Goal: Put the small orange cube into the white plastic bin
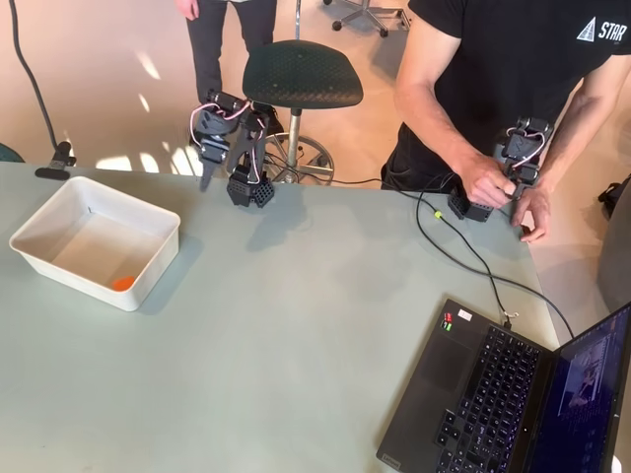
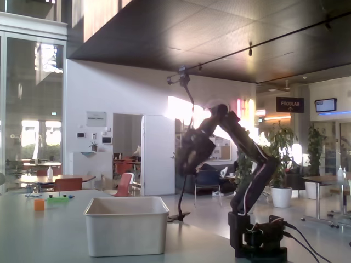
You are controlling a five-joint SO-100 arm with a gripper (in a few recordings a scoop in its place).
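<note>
The small orange cube lies on the floor of the white plastic bin, near its front wall, in the overhead view. From the side, in the fixed view, the bin hides its contents. My gripper hangs in the air by the table's back edge, to the right of the bin and well above it. Its fingers point down and show as one tapered tip with no gap and nothing between them. In the fixed view the gripper is a dark shape above and right of the bin.
An open laptop sits at the front right of the table, and a black cable runs to it from the back edge. A person stands behind the table on the right. An orange block and a green piece lie far left.
</note>
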